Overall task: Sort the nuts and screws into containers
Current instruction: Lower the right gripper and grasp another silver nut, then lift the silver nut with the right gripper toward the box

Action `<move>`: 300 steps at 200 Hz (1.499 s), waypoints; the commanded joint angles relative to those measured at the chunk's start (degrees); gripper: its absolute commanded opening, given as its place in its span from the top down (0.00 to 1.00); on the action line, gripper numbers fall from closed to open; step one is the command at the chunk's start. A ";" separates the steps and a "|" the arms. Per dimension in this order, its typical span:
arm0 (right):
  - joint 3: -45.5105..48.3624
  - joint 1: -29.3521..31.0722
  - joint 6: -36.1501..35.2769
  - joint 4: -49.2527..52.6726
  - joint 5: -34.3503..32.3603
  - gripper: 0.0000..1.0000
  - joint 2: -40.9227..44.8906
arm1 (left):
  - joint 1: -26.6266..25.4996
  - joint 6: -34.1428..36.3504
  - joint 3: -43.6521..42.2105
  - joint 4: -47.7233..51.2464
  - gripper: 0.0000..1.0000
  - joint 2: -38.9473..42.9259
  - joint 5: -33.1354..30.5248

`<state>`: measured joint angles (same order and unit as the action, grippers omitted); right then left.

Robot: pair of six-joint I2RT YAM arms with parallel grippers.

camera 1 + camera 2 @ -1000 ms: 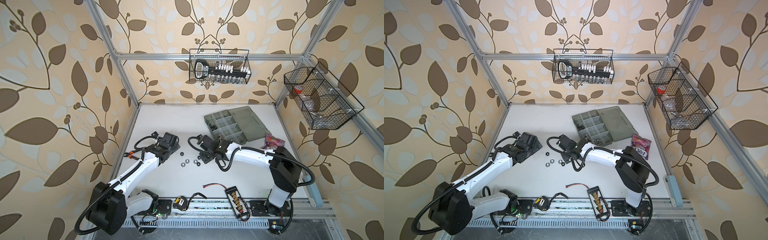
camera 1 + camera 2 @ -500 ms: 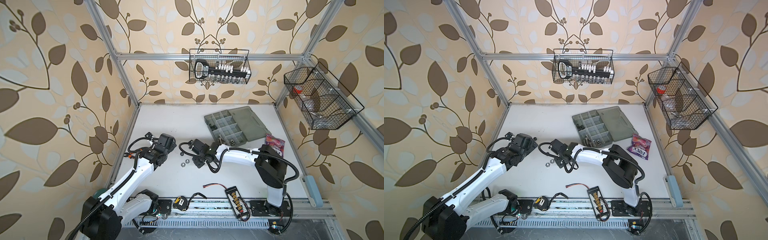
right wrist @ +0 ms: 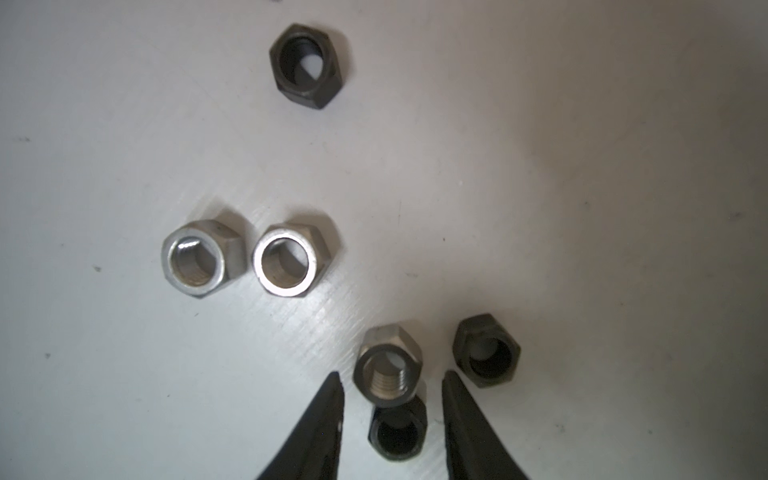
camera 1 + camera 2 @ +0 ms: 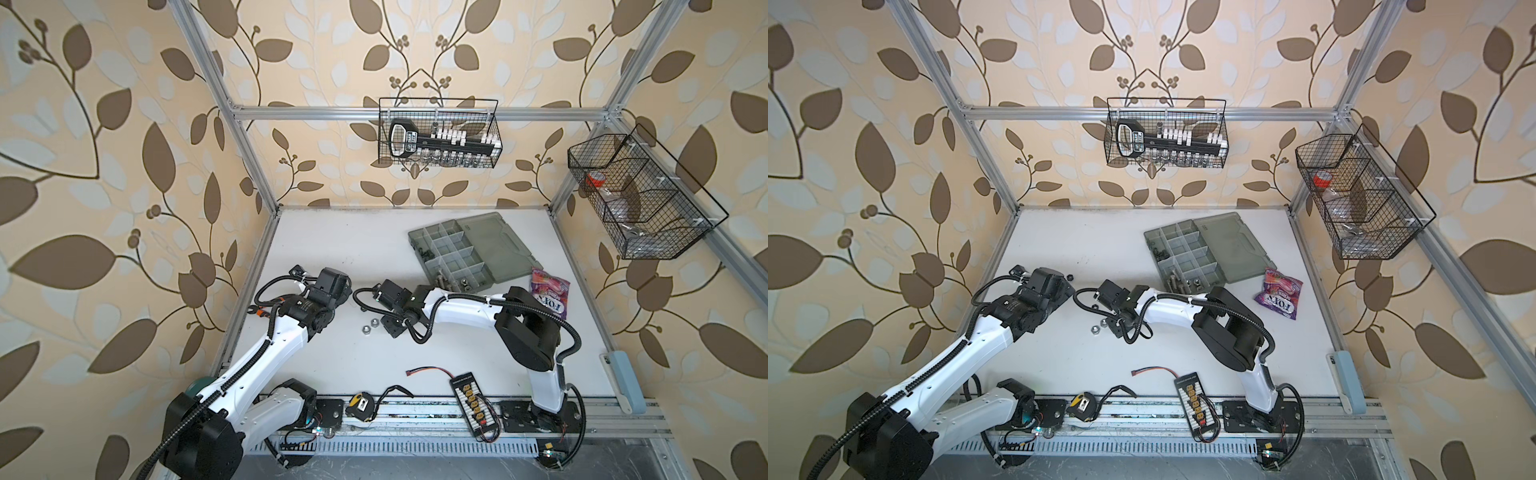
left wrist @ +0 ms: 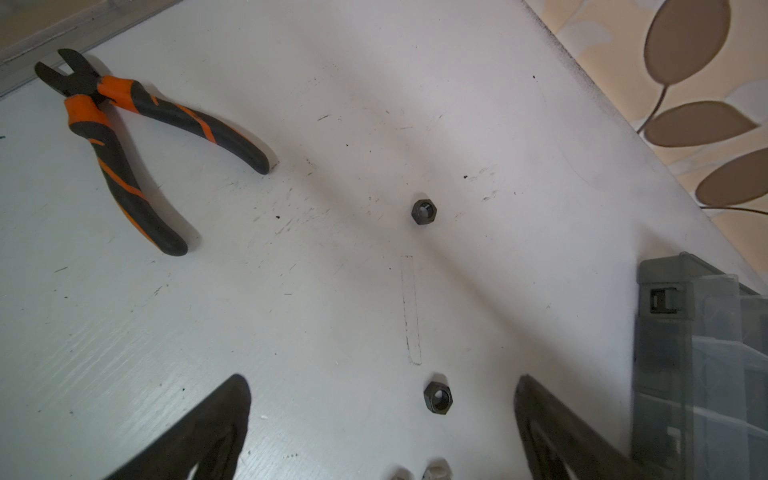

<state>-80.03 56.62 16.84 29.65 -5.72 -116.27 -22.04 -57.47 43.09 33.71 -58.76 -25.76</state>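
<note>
Near the translucent grey plastic organizer case (image 4: 498,245): shiny silver metal nuts (image 3: 235,253), dull black metal nuts (image 3: 328,89), on a scuffed matt white tabletop (image 5: 291,291).

Orange-and-black pliers (image 5: 124,137) lie flat, handles spread, well off to the left of the left pincer (image 5: 380,382). Far to the right of the right pincer (image 4: 390,326) sits a purple candy bag (image 4: 549,293). Frontward of that pincer: red-black cable (image 4: 428,370), charging board (image 4: 471,399), yellow tape measure (image 4: 360,405). Wire baskets (image 4: 438,133) hang well beyond both.
</note>
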 commanded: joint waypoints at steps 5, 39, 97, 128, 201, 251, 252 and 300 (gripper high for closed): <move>-1.96 0.31 -0.51 1.28 0.94 0.59 -2.18 | 0.47 -0.80 -0.58 1.33 0.01 0.27 -1.84; -2.39 0.27 -0.50 1.29 0.90 0.59 -3.37 | 0.42 -0.80 -0.72 1.18 0.01 0.15 -1.85; -3.12 0.28 -0.32 1.99 0.36 0.62 -4.83 | 0.51 -0.71 -0.73 1.37 0.01 0.31 -2.00; -2.67 0.32 -0.25 2.78 -0.89 0.63 -4.59 | 0.51 -0.71 -0.89 1.39 0.01 0.60 -2.12; -0.84 0.30 -0.14 2.87 -0.72 0.64 -3.75 | 0.51 -0.80 -1.01 0.83 0.01 0.23 -1.59; -0.57 0.33 -0.14 2.87 0.00 0.69 -3.18 | 0.51 -0.80 -0.95 0.91 0.01 0.23 -1.63; -0.57 0.33 -0.14 2.87 0.00 0.69 -3.13 | 0.51 -0.80 -1.01 0.91 0.01 0.23 -1.64; -0.91 0.22 -0.02 2.78 0.13 0.78 -3.44 | 0.51 -0.71 -0.90 0.65 0.01 0.05 -1.51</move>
<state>-82.15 56.62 16.71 30.02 -5.96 -118.69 -22.04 -57.47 42.83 34.28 -58.76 -25.80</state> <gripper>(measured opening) 0.254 0.990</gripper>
